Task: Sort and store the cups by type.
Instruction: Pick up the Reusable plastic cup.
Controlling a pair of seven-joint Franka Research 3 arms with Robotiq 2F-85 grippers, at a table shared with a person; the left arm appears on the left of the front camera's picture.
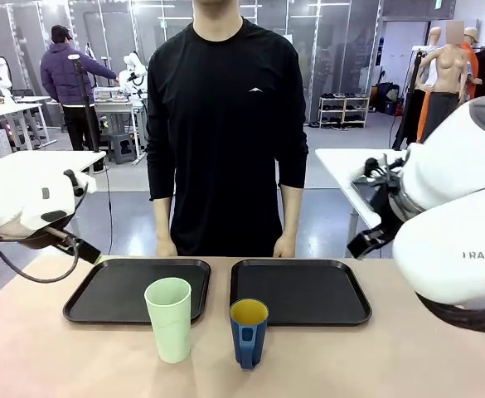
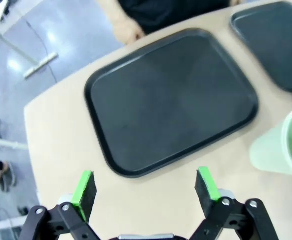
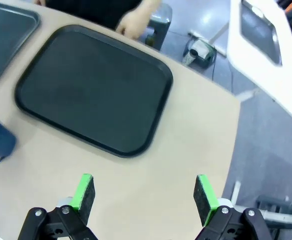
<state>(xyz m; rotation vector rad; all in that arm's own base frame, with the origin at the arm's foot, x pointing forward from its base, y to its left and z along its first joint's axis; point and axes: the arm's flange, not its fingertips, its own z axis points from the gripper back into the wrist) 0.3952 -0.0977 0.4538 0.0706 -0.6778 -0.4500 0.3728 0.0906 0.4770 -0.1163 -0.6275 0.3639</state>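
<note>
Fingers of the left gripper point(image 2: 146, 186) and right gripper point(image 3: 145, 192) stand wide, holding nothing. On the table point(image 1: 51, 361), a tall mint-green tumbler point(image 1: 169, 322) and a shorter blue mug point(image 1: 249, 333), yellow inside, stand upright beside two black trays point(image 1: 308, 292).

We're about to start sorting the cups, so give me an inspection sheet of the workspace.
Surface: tan table; black left tray and right tray side by side, both empty.
Job's things: mint-green tumbler upright before the left tray; dark blue mug upright before the right tray.
Clutter: nothing seen.
Grippers: left gripper open, empty; right gripper open, empty.
Cables: black cable loops under the left arm.
Surroundings: person standing at the far edge, hands by the trays; other tables behind.
</note>
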